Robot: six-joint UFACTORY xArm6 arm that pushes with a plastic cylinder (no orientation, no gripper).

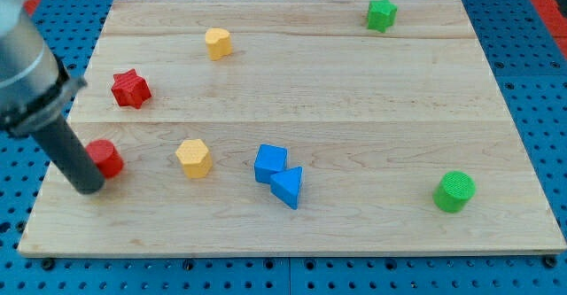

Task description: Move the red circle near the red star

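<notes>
My tip [89, 187] rested on the wooden table [354, 109] at the view's lower left, pressed against the left side of the red circle [107, 158], which the rod partly covered. The tool was a plain rod with nothing to open or close, and it held nothing. The red star [130, 89] sat above the red circle, toward the view's top, apart from it. A yellow hexagon [193, 158] lay to the right of the circle, then a blue cube [270, 163] touching a blue triangle [287, 187]. Another yellow block [218, 42] sat near the top, a green block [382, 14] at the top right, and a green cylinder [454, 191] at the lower right.
</notes>
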